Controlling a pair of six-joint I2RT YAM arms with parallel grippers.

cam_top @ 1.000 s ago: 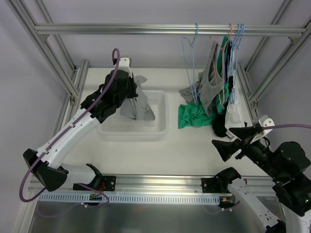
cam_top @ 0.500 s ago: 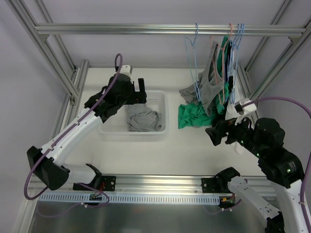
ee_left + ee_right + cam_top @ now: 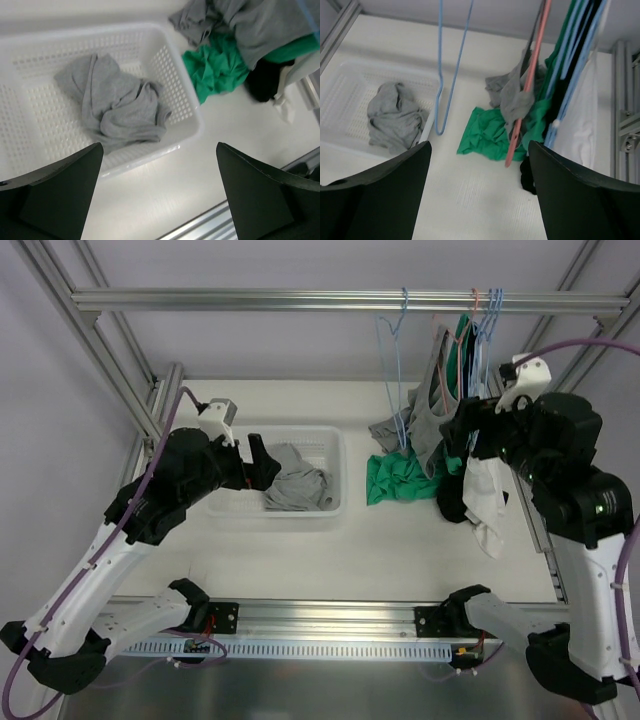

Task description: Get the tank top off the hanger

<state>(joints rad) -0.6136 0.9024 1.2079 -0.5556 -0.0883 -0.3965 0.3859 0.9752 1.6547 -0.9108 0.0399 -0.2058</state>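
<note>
A grey tank top (image 3: 436, 405) hangs crookedly on a pink hanger (image 3: 530, 90) from the top rail, among several other hung garments. An empty blue hanger (image 3: 393, 370) hangs to its left. My right gripper (image 3: 468, 425) is raised beside these clothes, open, with nothing between its fingers (image 3: 479, 145). Another grey tank top (image 3: 115, 110) lies crumpled in the white basket (image 3: 335, 502). My left gripper (image 3: 258, 464) hovers at the basket's near left side, open and empty (image 3: 159, 150).
A green garment (image 3: 398, 480) trails onto the table right of the basket, with a black one (image 3: 452, 504) and a white one (image 3: 487, 495) hanging beside it. Aluminium frame posts (image 3: 530, 370) stand close at the right.
My left gripper opened, dropped the grey tank top into the basket and pulled back to the left. My right arm rose from the near right up to the hanging clothes.
</note>
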